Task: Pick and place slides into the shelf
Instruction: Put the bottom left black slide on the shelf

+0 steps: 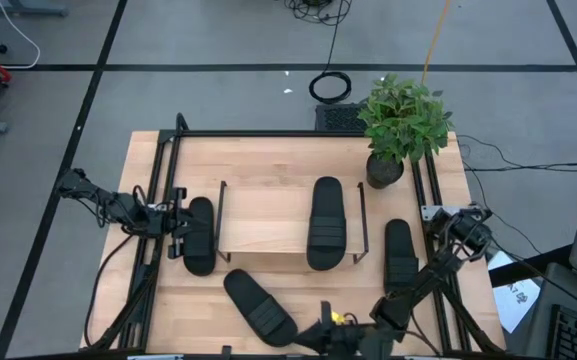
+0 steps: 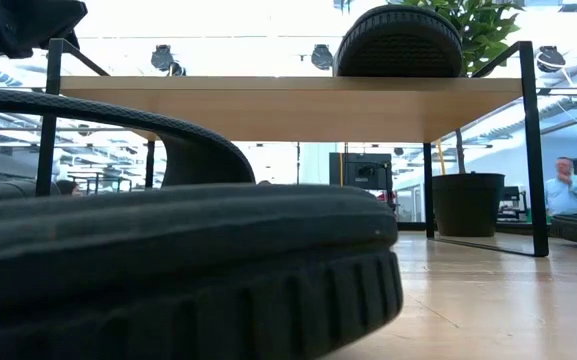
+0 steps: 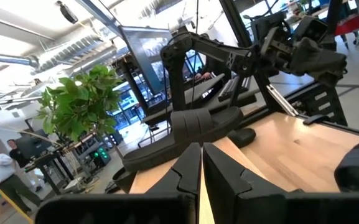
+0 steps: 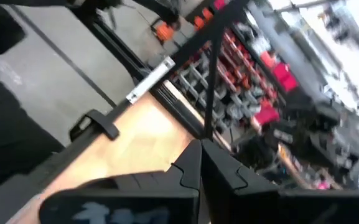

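Note:
The shelf (image 1: pixel 268 230) stands mid-table, and one black slide (image 1: pixel 326 222) lies flat on the right part of its wooden top; the low view shows that slide (image 2: pixel 398 42) on the board (image 2: pixel 298 105). Another slide (image 1: pixel 199 235) lies on the table left of the shelf, a third (image 1: pixel 260 305) lies slantwise near the near edge, and a fourth (image 1: pixel 400 255) lies right of the shelf. My left gripper (image 1: pixel 175 230) is shut, raised beside the left slide; its fingers (image 3: pixel 201 168) point across the shelf top. My right gripper (image 1: pixel 320 335) is shut, raised at the near edge beside the slanted slide's end.
A potted plant (image 1: pixel 403 125) stands at the far right corner, close behind the shelf. Black rails (image 1: pixel 163 190) run along the table's left, right and far edges. The near slide (image 2: pixel 168 270) fills the low view's foreground. A person (image 2: pixel 568 185) stands in the room beyond the table.

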### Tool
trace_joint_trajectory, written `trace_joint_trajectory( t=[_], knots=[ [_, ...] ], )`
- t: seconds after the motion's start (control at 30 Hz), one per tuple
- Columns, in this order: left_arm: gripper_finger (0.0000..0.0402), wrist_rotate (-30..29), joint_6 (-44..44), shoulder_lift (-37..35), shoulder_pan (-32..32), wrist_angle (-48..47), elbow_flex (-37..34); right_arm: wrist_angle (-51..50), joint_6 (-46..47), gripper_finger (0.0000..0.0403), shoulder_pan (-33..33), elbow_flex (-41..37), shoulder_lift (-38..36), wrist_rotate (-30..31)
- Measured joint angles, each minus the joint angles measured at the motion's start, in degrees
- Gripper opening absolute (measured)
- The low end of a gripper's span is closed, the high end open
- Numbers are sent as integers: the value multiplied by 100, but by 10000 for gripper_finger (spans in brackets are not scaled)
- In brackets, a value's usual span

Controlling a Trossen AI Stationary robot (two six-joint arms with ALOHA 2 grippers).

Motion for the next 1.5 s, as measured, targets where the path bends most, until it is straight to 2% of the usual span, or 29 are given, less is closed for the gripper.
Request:
trace_joint_trajectory(
  t=[0.13,0.3,0.73,0.93,1.33,1.5],
  knots=[
    [26,0,-4,0,0,-85,0,-313,120,1,-92,0,0,-11],
    [26,0,-4,0,0,-105,0,-609,-336,14,-113,-2,2,9],
    [26,0,17,0,0,-99,0,-955,-216,164,-190,-2,0,-17],
    [26,0,11,0,0,-99,0,-1040,-208,207,-203,-2,0,-301],
    [26,2,7,0,1,-90,0,-505,-306,219,-103,-2,0,-281],
    [26,3,7,0,1,-90,0,7,-766,196,87,-2,-68,201]
  ],
)
